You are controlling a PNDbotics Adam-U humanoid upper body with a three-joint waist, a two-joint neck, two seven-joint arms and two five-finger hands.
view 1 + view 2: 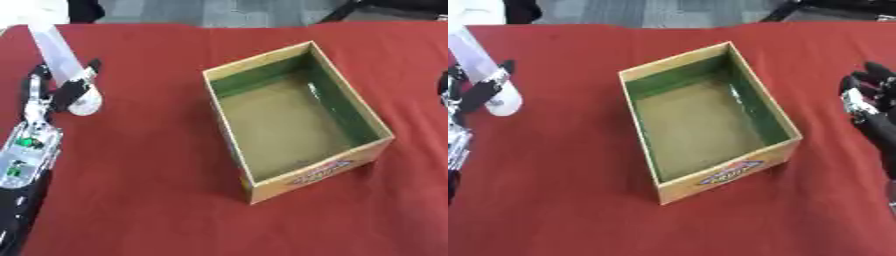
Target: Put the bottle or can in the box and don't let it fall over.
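Left hand [61, 92] at upper left of frame, fingers curled round a pale, translucent bottle [63, 62], which is tilted with its round base toward the hand and its far end toward the top-left corner. Open cardboard box [302, 177] sits centre frame on the red tablecloth [140, 190], well apart from the bottle. Right hand [868, 97] at right edge, fingers relaxed, holding nothing.

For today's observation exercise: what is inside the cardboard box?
The box holds nothing: its bare brownish floor and green inner walls show. The near wall hides a strip of floor. The bottle is in the left hand, outside.
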